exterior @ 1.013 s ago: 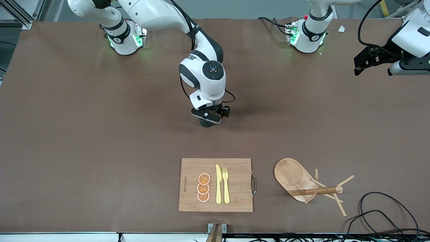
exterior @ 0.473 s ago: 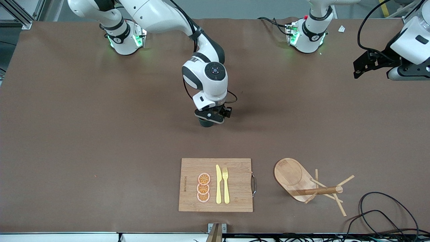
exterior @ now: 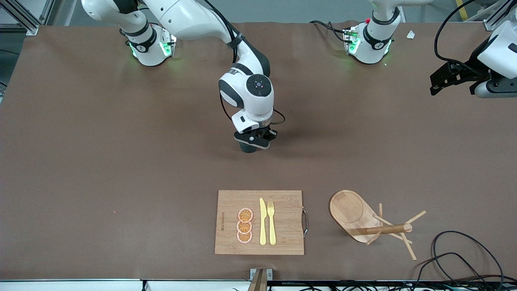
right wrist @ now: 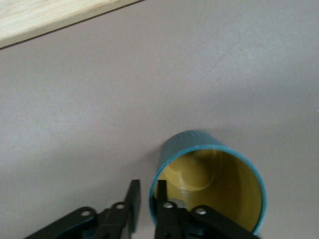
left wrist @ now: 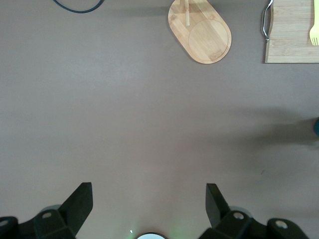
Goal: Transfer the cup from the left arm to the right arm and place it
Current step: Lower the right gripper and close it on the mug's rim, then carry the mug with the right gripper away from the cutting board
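Teal-green and ribbed on the outside, yellowish-brown within, the cup [right wrist: 209,186] stands upright on the brown table [exterior: 101,161], its long axis vertical and its open mouth facing up. It sits near the middle of the table, farther from the front camera than the bamboo cutting board [exterior: 282,238], and only its dark lower part [exterior: 247,148] shows in the front view below the gripper. Its handle cannot be made out in any view.

Over the cup, the right gripper [right wrist: 146,201] points straight down. Its fingers are drawn close together, still closing on the cup's rim: one finger [right wrist: 133,204] is outside the wall and the other [right wrist: 161,201] is inside the mouth, with the thin wall between them. In the front view the same gripper [exterior: 251,139] sits directly on top of the cup.

Held up over the left arm's end of the table, the left gripper [exterior: 440,79] is well apart from the cup and waits there. Its fingers [left wrist: 79,201] are spread wide, with nothing between them.

On the cutting board lie three orange slices [exterior: 244,225], a yellow knife [exterior: 263,221] and a yellow fork [exterior: 271,222]. Beside the board, toward the left arm's end, a wooden peg stand [exterior: 355,214] rests on the table.
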Robot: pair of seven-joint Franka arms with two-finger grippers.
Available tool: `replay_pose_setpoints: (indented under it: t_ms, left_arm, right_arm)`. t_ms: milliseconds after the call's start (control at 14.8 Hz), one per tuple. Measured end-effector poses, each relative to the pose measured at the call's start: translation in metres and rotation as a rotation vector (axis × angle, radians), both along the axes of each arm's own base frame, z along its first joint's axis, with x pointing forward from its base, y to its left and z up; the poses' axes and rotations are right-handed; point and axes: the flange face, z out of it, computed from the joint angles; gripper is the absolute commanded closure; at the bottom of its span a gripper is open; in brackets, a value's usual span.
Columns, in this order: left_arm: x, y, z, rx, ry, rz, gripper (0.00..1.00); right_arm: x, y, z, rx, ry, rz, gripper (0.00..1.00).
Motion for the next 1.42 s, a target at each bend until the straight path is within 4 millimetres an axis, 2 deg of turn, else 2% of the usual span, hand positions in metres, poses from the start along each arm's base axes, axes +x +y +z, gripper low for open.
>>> replay_pose_setpoints:
  t_ms: [608,810,1013,1215,1283,1418]
  left_arm:
    - [0.000,0.003,-0.003,0.001,0.008,0.005,0.00]
    - [0.001,0.006,-0.004,0.001,0.009,0.012,0.00]
    - [0.001,0.005,-0.004,-0.005,0.009,0.012,0.00]
    - [0.001,0.005,-0.004,-0.005,0.009,0.012,0.00]
    - [0.001,0.005,-0.004,-0.006,0.009,0.011,0.00]
    - [0.001,0.005,-0.004,-0.006,0.009,0.011,0.00]
  right_arm:
    - [0.001,0.001,0.002,-0.003,-0.009,0.008,1.00]
    - [0.018,-0.019,0.007,-0.057,0.012,0.059,1.00]
    - [0.054,-0.071,0.043,-0.102,0.050,0.123,1.00]
    - [0.087,-0.151,0.087,-0.099,0.058,0.195,1.00]
    - [0.090,-0.177,0.095,-0.099,0.064,0.216,1.00]
    - [0.082,-0.222,0.100,-0.084,0.048,0.255,1.00]
